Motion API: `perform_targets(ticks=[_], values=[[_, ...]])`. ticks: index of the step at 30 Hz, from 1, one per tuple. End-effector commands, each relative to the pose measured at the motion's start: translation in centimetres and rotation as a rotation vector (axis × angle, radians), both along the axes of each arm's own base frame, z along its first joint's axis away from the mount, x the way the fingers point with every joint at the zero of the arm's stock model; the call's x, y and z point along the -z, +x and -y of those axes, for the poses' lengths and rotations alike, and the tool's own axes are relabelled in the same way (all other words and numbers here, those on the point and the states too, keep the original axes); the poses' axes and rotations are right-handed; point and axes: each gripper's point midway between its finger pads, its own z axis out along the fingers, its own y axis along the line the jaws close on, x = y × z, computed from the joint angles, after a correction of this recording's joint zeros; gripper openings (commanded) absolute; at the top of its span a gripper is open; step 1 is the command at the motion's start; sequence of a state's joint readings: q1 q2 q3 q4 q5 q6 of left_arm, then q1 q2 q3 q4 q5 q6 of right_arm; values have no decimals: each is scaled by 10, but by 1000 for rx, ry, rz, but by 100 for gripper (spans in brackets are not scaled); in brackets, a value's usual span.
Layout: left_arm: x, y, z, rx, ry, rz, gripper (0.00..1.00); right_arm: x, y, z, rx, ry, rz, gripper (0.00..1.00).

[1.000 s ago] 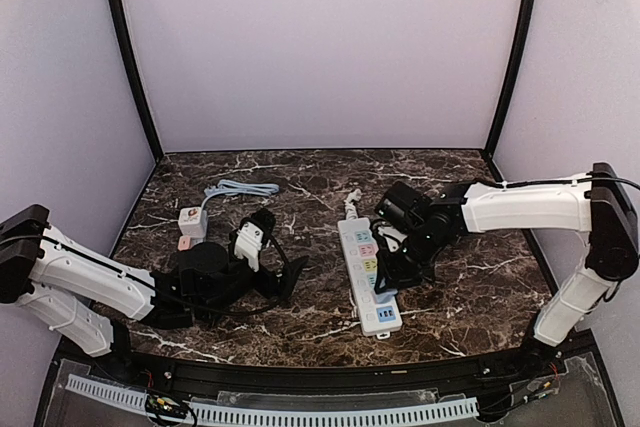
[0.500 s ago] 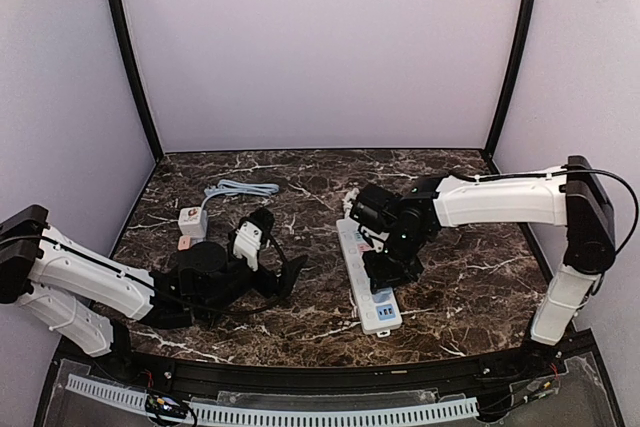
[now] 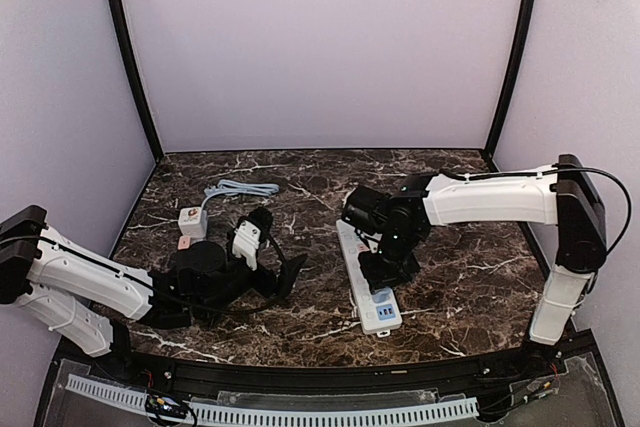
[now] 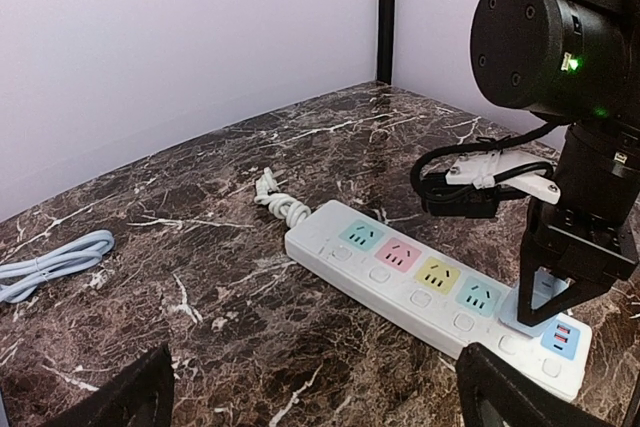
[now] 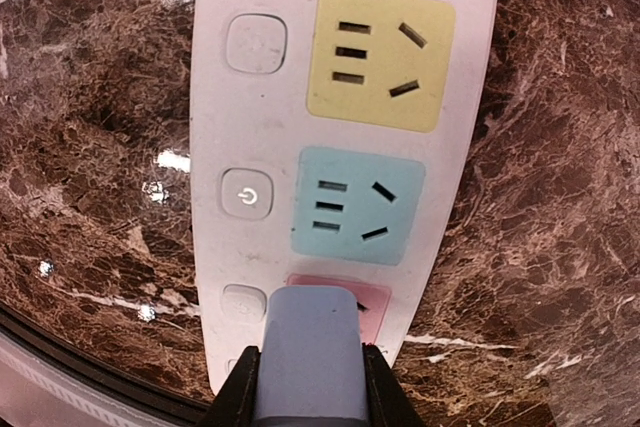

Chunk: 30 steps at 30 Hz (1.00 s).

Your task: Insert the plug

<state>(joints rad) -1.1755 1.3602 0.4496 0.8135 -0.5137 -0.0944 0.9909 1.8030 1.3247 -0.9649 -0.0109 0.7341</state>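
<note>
Plug (image 5: pixel 305 347), grey-blue, sits at the bottom centre of the right wrist frame, clenched in the right gripper (image 5: pixel 308 392), over the pink socket (image 5: pixel 372 301) of the white power strip (image 5: pixel 270 107) on the bench (image 3: pixel 460 277). Lower left in the top view, the left gripper (image 3: pixel 268 255) stands released.

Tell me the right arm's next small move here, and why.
Probably a gentle, straight push down. The right tool is shut on the grey-blue plug, which covers most of the pink socket on the power strip, just past the blue socket. Whether the prongs have entered is hidden, so the alignment can't be confirmed.
</note>
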Motion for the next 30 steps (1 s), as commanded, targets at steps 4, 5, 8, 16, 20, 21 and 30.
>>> perform_targets(ticks=[4, 5, 8, 16, 20, 21, 30], values=[[-2, -1, -6, -9, -18, -4, 99, 27, 7, -1, -1, -75, 33, 0], [-1, -1, -7, -10, -16, -4, 99, 29, 7, -1, -1, -80, 32, 0], [-1, 0, -7, -12, -16, -4, 99, 31, 6, -1, 1, -87, 29, 0], [-2, -1, -7, -9, -19, -5, 99, 38, 7, -2, 12, -98, 25, 0], [-2, -1, -8, -10, -19, -5, 99, 43, 5, -1, 15, -109, 21, 0], [-2, -1, -8, -11, -20, -5, 99, 45, 5, 0, 17, -112, 20, 0], [-3, -2, -9, -10, -24, -7, 99, 69, 6, 2, 49, -165, 33, 0]])
